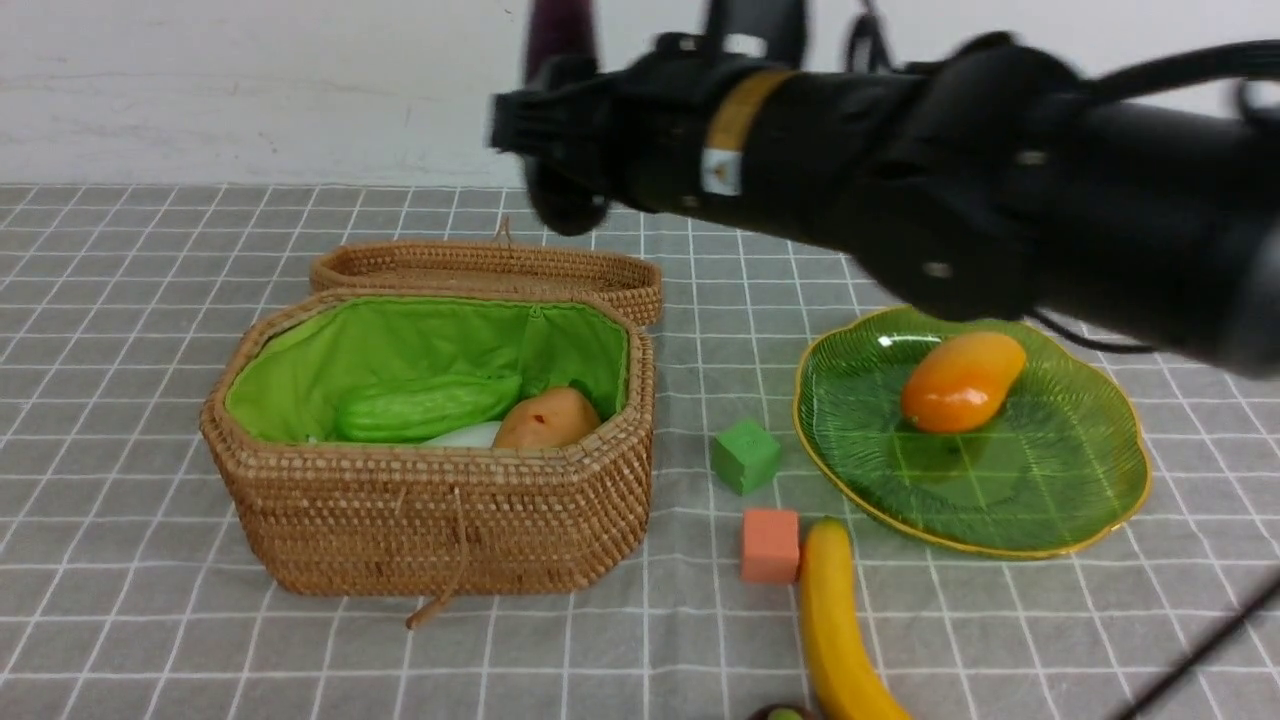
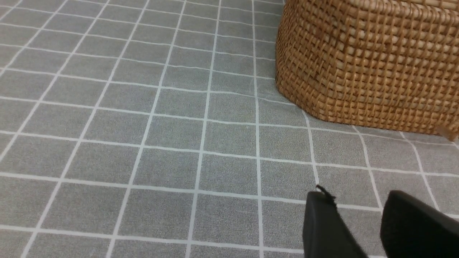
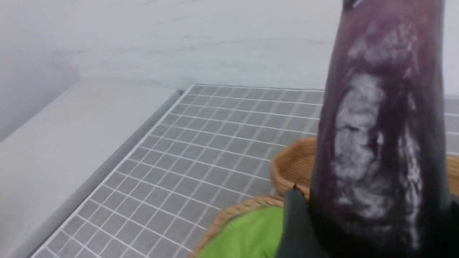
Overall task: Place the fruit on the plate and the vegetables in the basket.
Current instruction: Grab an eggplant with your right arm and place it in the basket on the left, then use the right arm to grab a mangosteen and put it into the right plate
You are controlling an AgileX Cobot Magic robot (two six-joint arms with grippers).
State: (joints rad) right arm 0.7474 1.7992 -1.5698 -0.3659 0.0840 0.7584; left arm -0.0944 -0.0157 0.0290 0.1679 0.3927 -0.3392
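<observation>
My right gripper point(image 1: 562, 120) hangs above the far side of the basket point(image 1: 430, 520), shut on the long dark purple eggplant point(image 3: 376, 136), which stands upright between its fingers point(image 3: 296, 222). In the basket's green lining lie the bumpy green gourd point(image 1: 425, 408), the white radish point(image 1: 465, 436) and the tan potato point(image 1: 548, 418). The mango point(image 1: 962, 380) rests on the green plate point(image 1: 1090, 500). A banana point(image 1: 835, 620) lies on the cloth in front of the plate, and the mangosteen point(image 1: 785, 713) peeks in at the bottom edge. My left gripper point(image 2: 356, 202) is open over bare cloth near the basket's wall point(image 2: 365, 64).
A green cube point(image 1: 745, 455) and an orange cube point(image 1: 770, 545) sit between the basket and the plate. The basket's wicker lid point(image 1: 490, 265) lies open behind it. My right arm point(image 1: 950, 190) crosses above the plate. A white wall closes the back.
</observation>
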